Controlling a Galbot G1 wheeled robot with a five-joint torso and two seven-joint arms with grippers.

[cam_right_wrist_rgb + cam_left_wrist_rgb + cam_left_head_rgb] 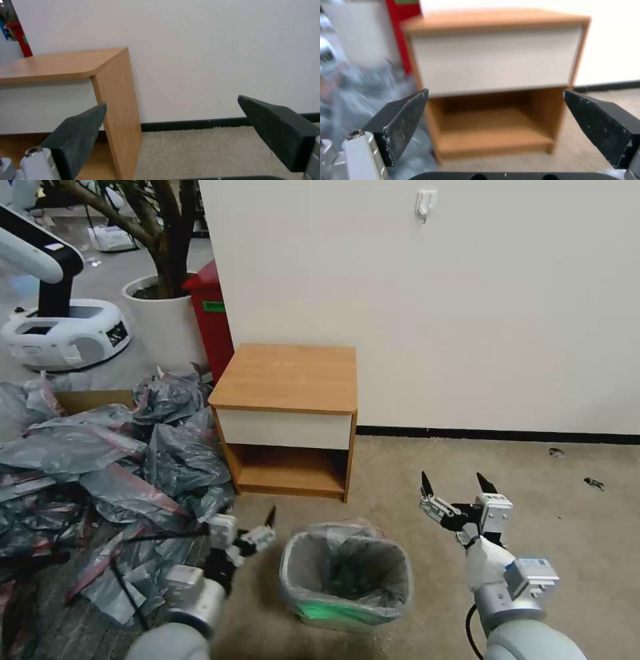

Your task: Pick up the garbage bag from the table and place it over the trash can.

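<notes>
The garbage bag (347,570), thin translucent grey plastic, lines the trash can (333,615) and is folded out over its rim; the can stands on the carpet in front of the table (287,377). The table's light brown top is bare. My left gripper (250,527) hovers open just left of the can, holding nothing. In the left wrist view it (496,92) faces the table's (493,60) white front and low shelf. My right gripper (453,483) is open and empty to the right of the can. In the right wrist view it (172,102) points at the wall beside the table's (60,65) corner.
A heap of darker grey bags (100,467) covers the floor on the left, with a cardboard box (93,399) behind it. A tall red bin (212,313) and a white planter (159,317) stand behind the table. Another robot's base (63,330) is at far left. Open carpet lies to the right.
</notes>
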